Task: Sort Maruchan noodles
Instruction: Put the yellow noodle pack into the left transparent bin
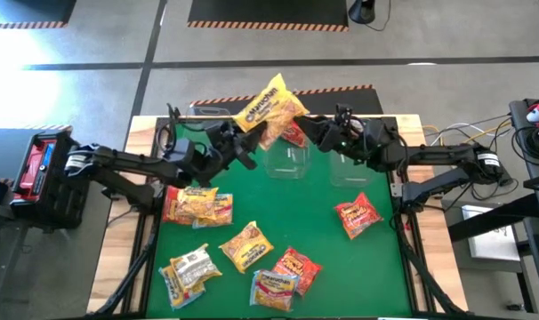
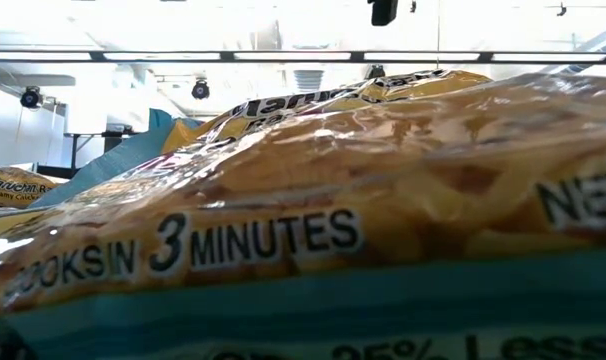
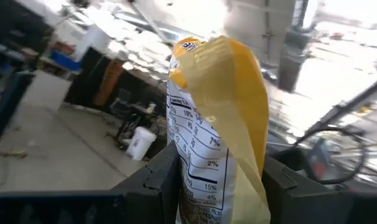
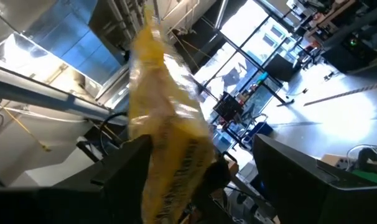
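Yellow Maruchan packet [image 1: 270, 107] hangs in the air over the table's far edge, between both arms. We see the left gripper [image 1: 243, 147] clamped on its lower end; left wrist cam shows the wrapper [image 3: 219, 124] pinched between the fingers [image 3: 157, 180]. Right gripper [image 1: 312, 127] sits just beside the packet's other end w/ jaws spread wide; right wrist cam has the packet [image 4: 167, 143] between them, prob. not gripped.

Three clear bins [image 1: 287, 158] stand under the arms on the green mat [image 1: 287, 213], a red packet [image 1: 293, 135] at the middle one. Loose packets lie nearer us: a pile at left [image 1: 198, 206], yellow one [image 1: 246, 244], red one [image 1: 359, 215] on the right, more at the front edge [image 1: 277, 286]. Low cam is almost fully blocked by a yellow packet [image 2: 313, 200] right at the lens.
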{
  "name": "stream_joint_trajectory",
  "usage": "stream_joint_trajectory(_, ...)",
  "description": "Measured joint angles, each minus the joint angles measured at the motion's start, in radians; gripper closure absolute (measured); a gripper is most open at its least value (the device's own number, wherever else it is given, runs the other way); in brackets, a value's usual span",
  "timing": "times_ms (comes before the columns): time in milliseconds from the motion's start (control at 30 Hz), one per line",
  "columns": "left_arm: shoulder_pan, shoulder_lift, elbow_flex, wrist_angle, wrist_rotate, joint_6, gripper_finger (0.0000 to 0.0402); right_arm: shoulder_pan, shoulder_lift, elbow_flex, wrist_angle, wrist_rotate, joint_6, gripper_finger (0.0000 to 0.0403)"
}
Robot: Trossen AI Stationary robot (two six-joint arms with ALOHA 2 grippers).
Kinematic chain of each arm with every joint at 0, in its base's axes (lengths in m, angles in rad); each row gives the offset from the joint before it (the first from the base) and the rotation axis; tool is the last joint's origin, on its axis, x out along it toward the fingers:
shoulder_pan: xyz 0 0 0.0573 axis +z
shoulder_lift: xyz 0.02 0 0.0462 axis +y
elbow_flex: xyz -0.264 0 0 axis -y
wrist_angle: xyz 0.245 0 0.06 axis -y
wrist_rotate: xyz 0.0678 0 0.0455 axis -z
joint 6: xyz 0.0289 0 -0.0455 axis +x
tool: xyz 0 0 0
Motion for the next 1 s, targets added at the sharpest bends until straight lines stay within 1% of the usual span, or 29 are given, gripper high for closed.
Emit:
stream_joint_trajectory(100,0.001,0.035,0.055,-0.044,0.028,0.009,0.0285,0.000,0.007,0.007,0.007,-0.002,0.001,0.0130)
stream_joint_trajectory(267,0.002,0.084,0.135,-0.131,0.029,0.007,0.0285,0.005,0.005,0.011,0.012,-0.008,-0.005,0.0129)
stream_joint_trajectory(367,0.001,0.092,0.156,-0.149,0.036,0.012,0.0285,0.004,0.004,0.011,0.032,-0.053,-0.015,0.0129)
stream_joint_trajectory(433,0.000,0.083,0.153,-0.154,0.038,0.024,0.0285,0.004,-0.001,0.011,0.037,-0.085,-0.017,0.0132)
stream_joint_trajectory(533,-0.001,0.061,0.131,-0.146,0.016,0.036,0.0285,0.005,-0.014,0.011,0.030,-0.104,-0.042,0.0139)
stream_joint_trajectory(700,0.004,0.033,0.093,-0.080,-0.001,0.039,0.0285,0.005,-0.031,0.011,0.036,-0.106,-0.071,0.0148)
stream_joint_trajectory(867,0.013,0.025,0.091,-0.056,-0.002,0.062,0.0285,0.005,-0.027,0.011,0.030,-0.112,-0.078,0.0147)
stream_joint_trajectory(1000,0.021,0.022,0.092,-0.041,-0.001,0.058,0.0285,0.005,-0.027,0.011,0.030,-0.111,-0.117,0.0145)
